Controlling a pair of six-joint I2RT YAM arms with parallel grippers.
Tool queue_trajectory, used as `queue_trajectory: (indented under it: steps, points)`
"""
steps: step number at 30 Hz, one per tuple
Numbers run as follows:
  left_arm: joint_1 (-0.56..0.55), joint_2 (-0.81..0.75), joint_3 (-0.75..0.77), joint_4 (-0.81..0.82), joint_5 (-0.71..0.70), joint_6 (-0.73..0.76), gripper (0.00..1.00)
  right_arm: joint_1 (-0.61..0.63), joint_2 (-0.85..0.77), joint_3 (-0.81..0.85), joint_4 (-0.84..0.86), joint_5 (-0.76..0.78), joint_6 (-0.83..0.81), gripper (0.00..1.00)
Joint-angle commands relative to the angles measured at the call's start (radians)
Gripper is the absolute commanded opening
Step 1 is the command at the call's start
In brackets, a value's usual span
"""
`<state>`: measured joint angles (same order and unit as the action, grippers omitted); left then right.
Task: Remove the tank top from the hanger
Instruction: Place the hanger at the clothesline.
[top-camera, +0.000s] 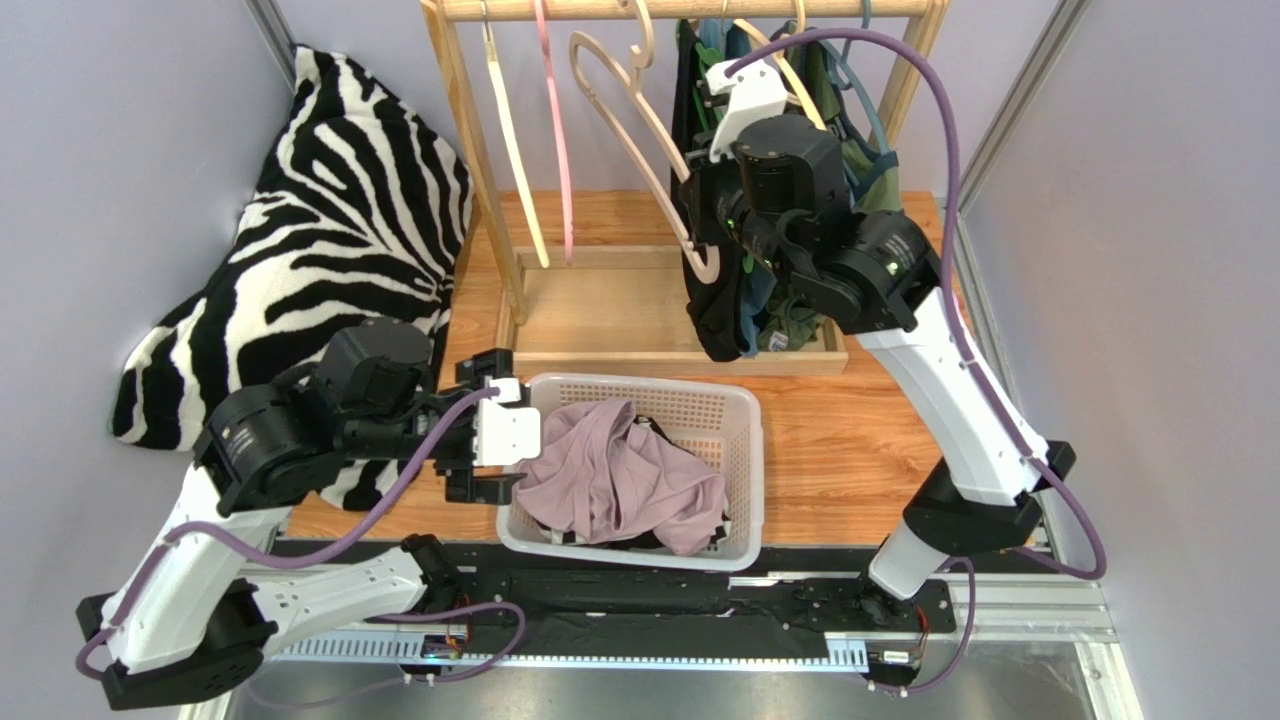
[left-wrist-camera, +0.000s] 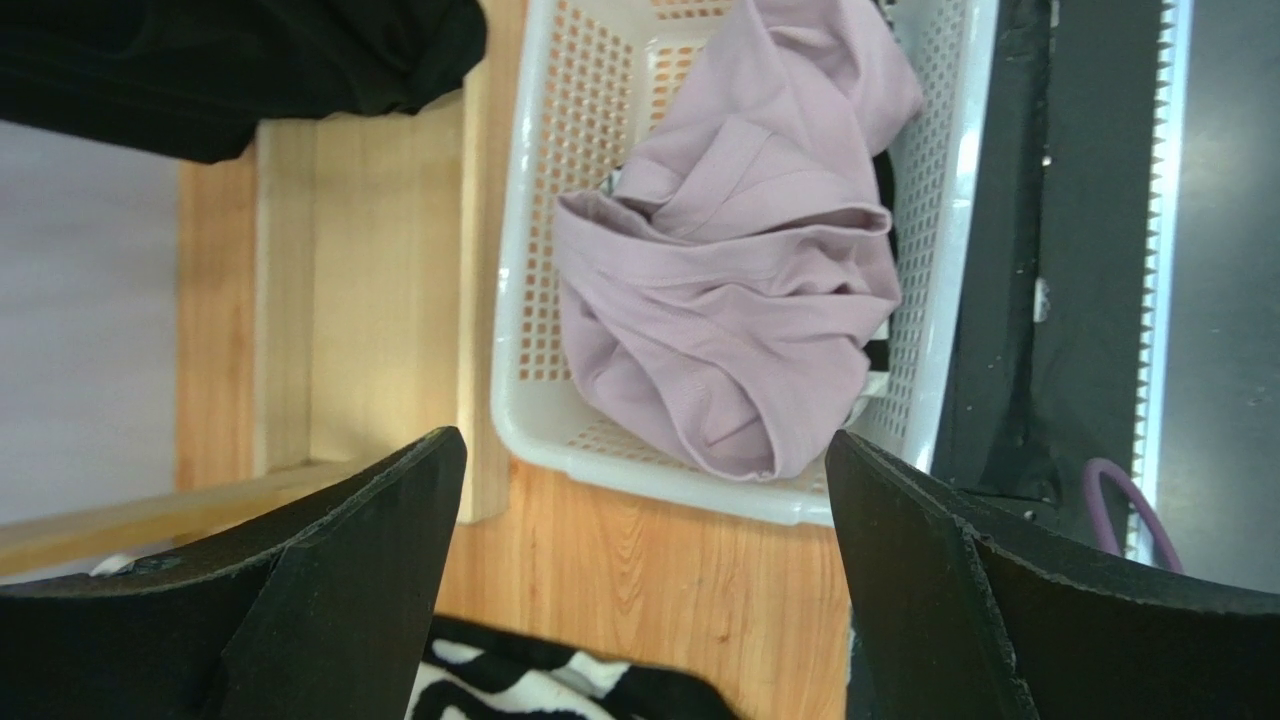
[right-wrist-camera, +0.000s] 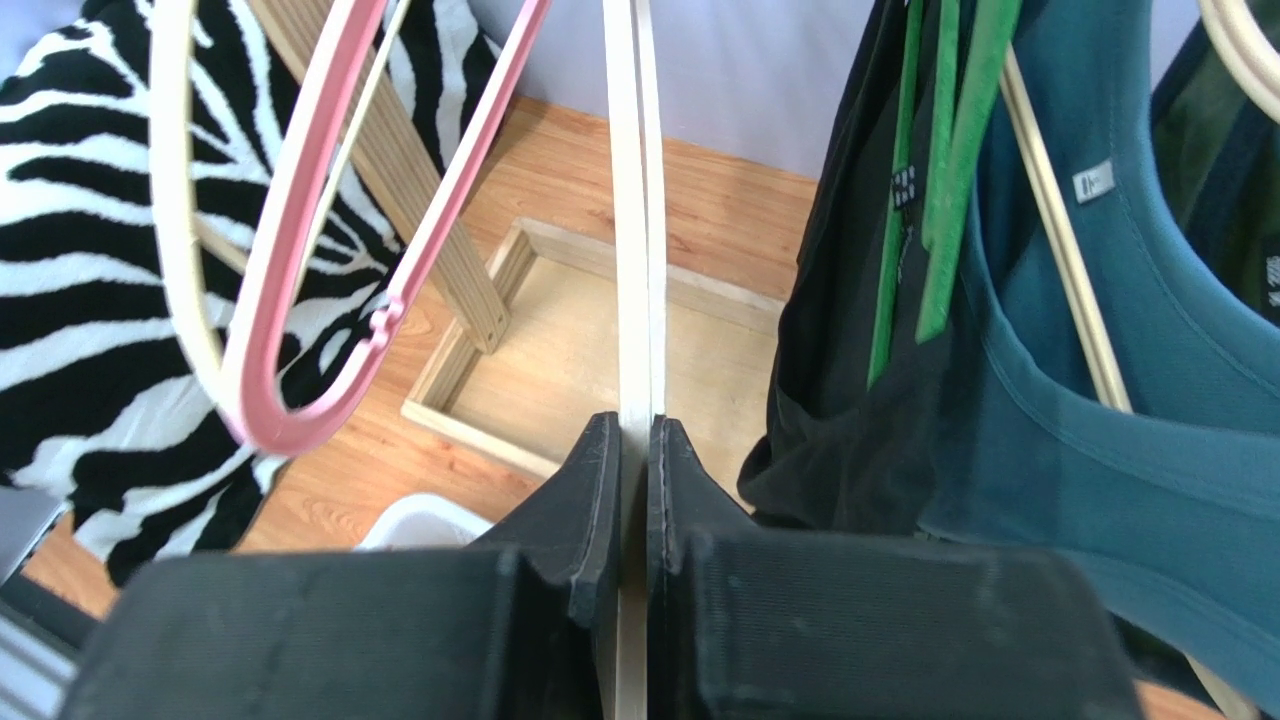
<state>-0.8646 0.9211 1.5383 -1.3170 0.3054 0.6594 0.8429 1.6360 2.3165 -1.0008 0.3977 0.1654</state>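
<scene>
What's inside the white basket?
A crumpled lilac top fills most of the white basket. A bit of something black peeks out beside it. The top covers the rest, so anything underneath is hidden.

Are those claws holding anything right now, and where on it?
Right gripper pinches the cream hanger by its thin arm; left gripper is open, holding nothing.

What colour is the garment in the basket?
Pale lilac garment; the left wrist view shows it best.
</scene>
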Motion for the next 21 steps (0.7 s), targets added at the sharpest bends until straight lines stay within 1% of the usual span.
queue_trajectory:
  steps: [1, 6, 10, 21]
  points:
    - [0.010, -0.024, 0.003, 0.010, -0.068, -0.001, 0.98, -0.001, 0.033, 0.015, 0.146, 0.053, -0.027, 0.00]
    - [0.027, -0.034, 0.000, 0.007, -0.061, -0.007, 0.99, -0.002, 0.099, 0.055, 0.174, 0.087, -0.064, 0.00]
    - [0.045, -0.034, 0.008, 0.013, -0.032, -0.017, 0.99, -0.005, 0.123, 0.063, 0.214, 0.081, -0.072, 0.00]
    - [0.078, -0.036, 0.011, 0.007, 0.030, -0.024, 0.99, -0.030, 0.215, 0.089, 0.228, 0.044, -0.052, 0.00]
